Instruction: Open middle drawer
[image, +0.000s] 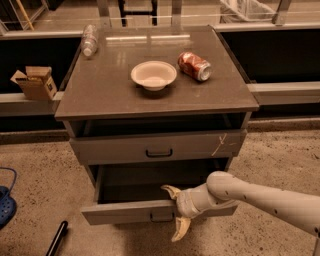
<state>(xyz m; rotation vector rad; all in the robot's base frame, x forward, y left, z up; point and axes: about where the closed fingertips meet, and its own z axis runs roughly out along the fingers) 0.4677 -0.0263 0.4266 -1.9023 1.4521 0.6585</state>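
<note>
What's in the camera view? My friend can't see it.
The middle drawer of a grey cabinet is pulled out, with the robot's gripper at its front, fingers spread above and below it. On top sit a white bowl, a red can and a bottle.

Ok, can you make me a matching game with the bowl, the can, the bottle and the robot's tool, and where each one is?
Things:
1 bowl
2 can
3 bottle
4 tool

Places:
A open, at the front of the pulled-out middle drawer
B back left corner of the cabinet top
C middle of the cabinet top
D lying on its side, right of the bowl

Pairs: 1-C, 2-D, 3-B, 4-A
</note>
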